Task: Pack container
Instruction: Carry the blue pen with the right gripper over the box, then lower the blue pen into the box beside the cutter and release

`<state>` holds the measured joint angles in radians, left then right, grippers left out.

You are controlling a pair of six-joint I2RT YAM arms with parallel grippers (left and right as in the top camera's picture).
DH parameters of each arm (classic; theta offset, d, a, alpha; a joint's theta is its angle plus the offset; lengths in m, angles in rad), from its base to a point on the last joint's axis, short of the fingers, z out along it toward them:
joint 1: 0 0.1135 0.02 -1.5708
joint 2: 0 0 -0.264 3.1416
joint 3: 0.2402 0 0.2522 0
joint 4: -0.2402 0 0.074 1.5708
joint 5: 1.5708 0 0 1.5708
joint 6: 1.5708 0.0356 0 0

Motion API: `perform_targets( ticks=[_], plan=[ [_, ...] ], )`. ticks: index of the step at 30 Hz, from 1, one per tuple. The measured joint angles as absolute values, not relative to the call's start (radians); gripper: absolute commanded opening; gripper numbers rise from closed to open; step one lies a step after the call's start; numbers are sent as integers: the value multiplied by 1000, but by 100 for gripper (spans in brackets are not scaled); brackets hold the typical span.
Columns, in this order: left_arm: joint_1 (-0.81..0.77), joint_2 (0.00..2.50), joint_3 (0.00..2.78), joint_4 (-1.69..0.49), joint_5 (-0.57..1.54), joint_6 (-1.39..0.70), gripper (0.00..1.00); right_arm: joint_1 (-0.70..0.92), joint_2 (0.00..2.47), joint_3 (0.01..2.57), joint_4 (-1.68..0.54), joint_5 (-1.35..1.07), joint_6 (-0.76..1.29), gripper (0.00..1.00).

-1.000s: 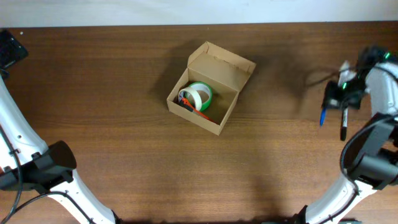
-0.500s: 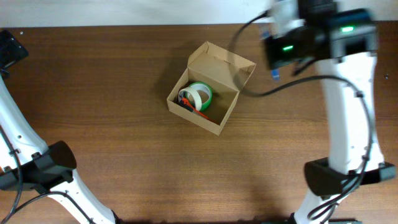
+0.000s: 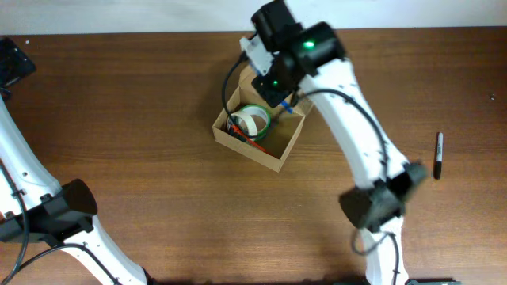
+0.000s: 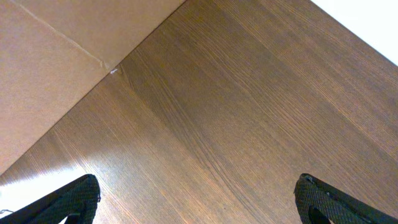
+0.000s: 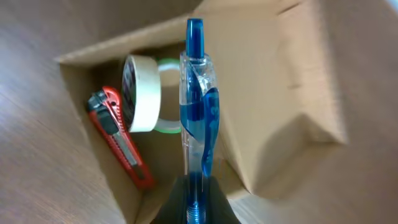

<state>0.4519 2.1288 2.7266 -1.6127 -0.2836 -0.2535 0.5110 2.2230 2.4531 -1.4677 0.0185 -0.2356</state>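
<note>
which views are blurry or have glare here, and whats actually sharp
Right wrist: the blue pen held by the right gripper is sharp, while the cardboard box, tape roll and red utility knife behind it are soft. Left wrist: crisp wood grain, with a bright glare patch at lower left of the table. Overhead: evenly lit, the right arm's wrist slightly smeared.
</note>
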Motion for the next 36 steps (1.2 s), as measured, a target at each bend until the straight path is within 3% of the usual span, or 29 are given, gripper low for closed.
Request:
perform_targets(
  ticks=[9,30,32,34,36],
  plan=[
    [452,2129,2727,-1613,-284,-253,100,524,2437,2444,-1500,-70,-293,4],
    [452,2129,2727,-1613,-284,-253,100,576,2441,2380,-1544,-154,-358,4],
    [452,2129,2727,-1613,-284,-253,100,588,2441,2380,-1544,-157,-366,10],
    [452,2129,2727,-1613,-284,-253,100,599,2441,2380,-1545,-158,-363,36],
    [452,2129,2726,-1613,-284,-253,100,603,2441,2379,-1544,-152,-375,38]
  ],
)
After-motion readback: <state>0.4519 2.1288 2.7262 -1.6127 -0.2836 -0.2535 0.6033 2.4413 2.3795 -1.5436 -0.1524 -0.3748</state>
